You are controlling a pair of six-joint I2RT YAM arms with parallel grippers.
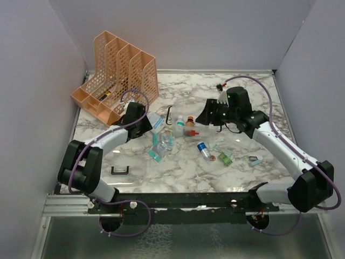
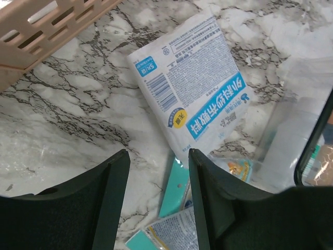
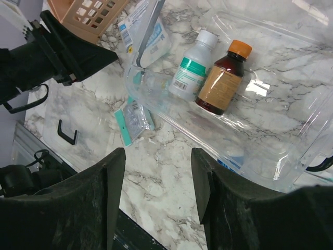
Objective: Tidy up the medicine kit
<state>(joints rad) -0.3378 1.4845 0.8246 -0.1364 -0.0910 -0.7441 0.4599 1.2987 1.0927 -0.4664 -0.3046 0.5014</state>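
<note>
The medicine kit (image 3: 270, 117) is a clear plastic box lying open on the marble table, also in the top view (image 1: 198, 123). Inside it stand a white bottle (image 3: 190, 70) and a brown bottle with an orange cap (image 3: 223, 78). A white and blue packet (image 2: 192, 88) lies just left of the kit. My left gripper (image 2: 158, 156) hovers low over that packet's near corner, jaws apart, with a teal packet (image 2: 174, 187) on the table between them and nothing gripped. My right gripper (image 3: 158, 153) is open over bare table at the kit's near side.
An orange mesh rack (image 1: 116, 75) stands at the back left. A black handle (image 1: 119, 171) lies on the table front left. A blue-capped vial (image 1: 203, 147), a small green box (image 1: 225, 158) and other small packets (image 1: 256, 160) lie right of centre. A teal-edged packet (image 3: 132, 120) lies near the kit.
</note>
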